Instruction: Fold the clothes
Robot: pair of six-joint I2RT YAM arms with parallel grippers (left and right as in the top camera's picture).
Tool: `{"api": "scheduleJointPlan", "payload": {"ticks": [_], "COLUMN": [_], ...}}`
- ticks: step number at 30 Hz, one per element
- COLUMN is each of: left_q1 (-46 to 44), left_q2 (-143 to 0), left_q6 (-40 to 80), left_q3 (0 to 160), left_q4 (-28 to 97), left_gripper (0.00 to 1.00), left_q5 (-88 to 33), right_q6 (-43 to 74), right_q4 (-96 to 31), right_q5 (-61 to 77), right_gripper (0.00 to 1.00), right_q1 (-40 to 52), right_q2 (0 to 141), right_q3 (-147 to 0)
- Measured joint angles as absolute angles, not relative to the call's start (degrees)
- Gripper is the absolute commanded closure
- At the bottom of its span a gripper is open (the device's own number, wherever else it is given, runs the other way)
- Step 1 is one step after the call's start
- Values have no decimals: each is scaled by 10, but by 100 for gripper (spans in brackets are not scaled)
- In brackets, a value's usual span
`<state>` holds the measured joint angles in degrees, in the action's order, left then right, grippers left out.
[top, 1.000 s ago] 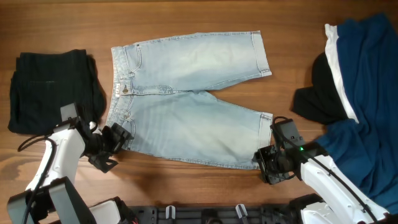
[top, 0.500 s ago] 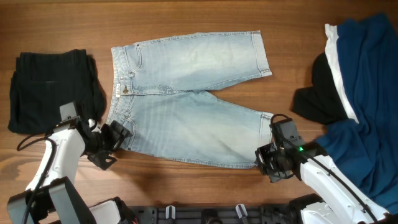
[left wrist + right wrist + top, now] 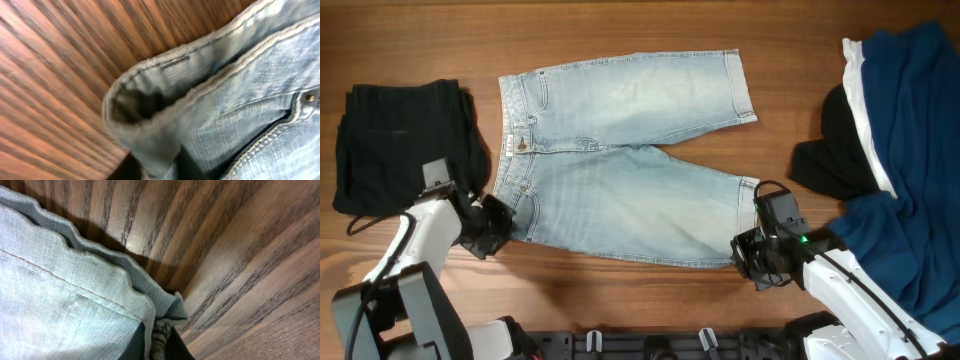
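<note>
the pale-blue denim shorts (image 3: pixel 620 170) lie flat mid-table (image 3: pixel 650 30), waistband to the left. the left gripper (image 3: pixel 492 225) is clamped on the near waistband corner (image 3: pixel 150 125) and the right gripper (image 3: pixel 752 258) on the near hem corner (image 3: pixel 160 325), likely to carry that edge over. only the wrist views show the pinched cloth. only overhead shows the black garment (image 3: pixel 405 145) and dark-blue pile (image 3: pixel 910 150).

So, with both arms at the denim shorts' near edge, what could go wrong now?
1. The right jaws pinch only the tip of the hem corner of the denim shorts; it may slip out when lifted.
2. The waistband corner is thick and curled, and I cannot tell whether the left jaws hold it; the fold may go crooked.
3. The dark-blue garment lies beside the right arm and could be dragged.
</note>
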<state>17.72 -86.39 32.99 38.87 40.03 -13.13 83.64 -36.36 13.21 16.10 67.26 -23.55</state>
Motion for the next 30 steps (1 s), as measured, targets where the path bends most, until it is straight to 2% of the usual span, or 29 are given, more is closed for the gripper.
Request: {"api": "scheduleJointPlan", "payload": {"ticks": [4,8,10,14,17,21,25,30], "left_q1": [176,176,176,175,173,173,173,171], "left_q2": [-863,-822,-764,-654,-597,-577,-598,-664], "left_q6": [329,309,303,295,294,303,353,394], "left_q3": [390,399,419,470,482,496,499,500], "left_q4": [434,544,614,671,673,581,456,316], "left_gripper": [96,96,96,96,95,96,96,96], "left_q5": [-128,-118,-118,-120,-120,-130,-137,-145], "right_q6": [814,743,711,650,579,454,373,326], "right_q4": [-364,-378,-426,-527,-520,-439,-358,-245], "right_q5": [126,96,73,31,14,2,-6,-8], "right_gripper": [96,96,96,96,96,96,96,96], "right_q1": [161,161,161,161,161,161,160,151], "right_q2": [673,673,672,637,617,633,721,851], "right_q3": [-237,-246,-272,-390,-478,-579,-649,-687]}}
